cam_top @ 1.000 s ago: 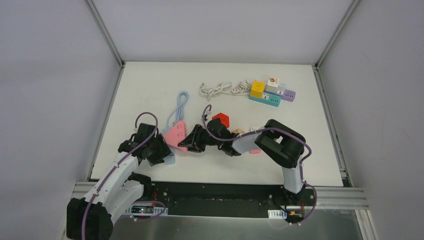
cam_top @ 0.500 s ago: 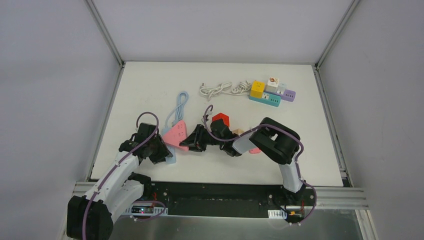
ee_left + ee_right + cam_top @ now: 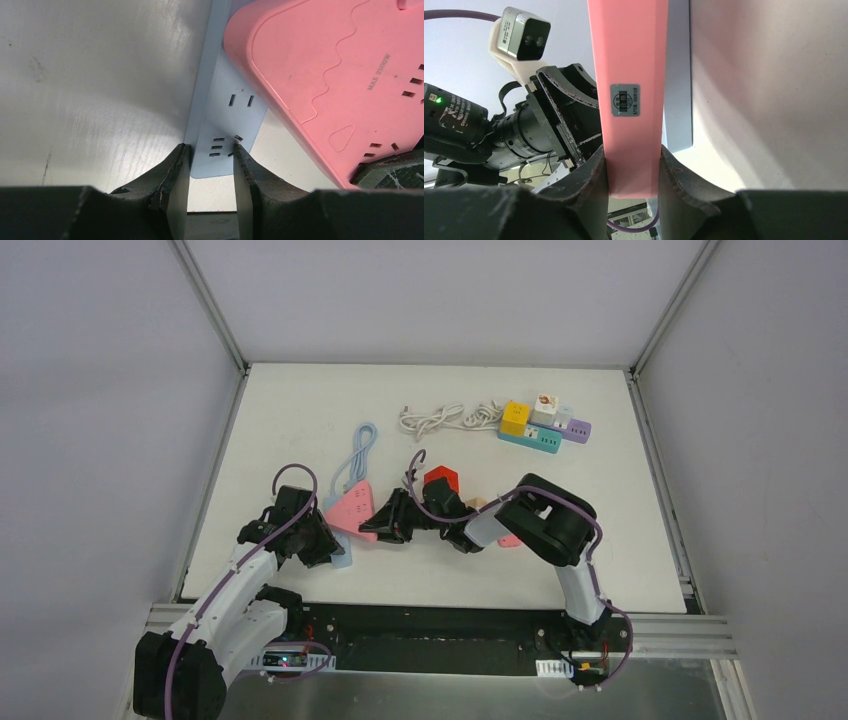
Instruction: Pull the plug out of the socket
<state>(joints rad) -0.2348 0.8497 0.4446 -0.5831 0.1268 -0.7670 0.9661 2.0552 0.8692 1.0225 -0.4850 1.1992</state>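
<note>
A pink triangular plug (image 3: pixel 352 508) sits on a light blue socket strip (image 3: pixel 341 559) at the table's front left. In the left wrist view the strip's end (image 3: pixel 225 125) lies beneath my left gripper's (image 3: pixel 211 165) fingers, with the pink plug (image 3: pixel 340 75) to the right. My left gripper (image 3: pixel 333 548) is part shut over that near end. My right gripper (image 3: pixel 372 526) comes from the right and is shut on the plug's edge (image 3: pixel 629 75), fingertips (image 3: pixel 599 165) tight on both faces. The blue strip (image 3: pixel 678 100) shows just behind it.
A red block (image 3: pixel 441 480) lies just behind my right wrist. The strip's light blue cable (image 3: pixel 358 448) runs toward the back. A white cable (image 3: pixel 440 418) and a cluster of coloured power strips (image 3: pixel 545 425) sit at the back right. The left arm's wrist camera (image 3: pixel 519 32) faces my right gripper.
My left gripper has partly closed over the end of the light blue strip. The right arm's elbow has shifted slightly left while its grip on the pink plug stays the same.
</note>
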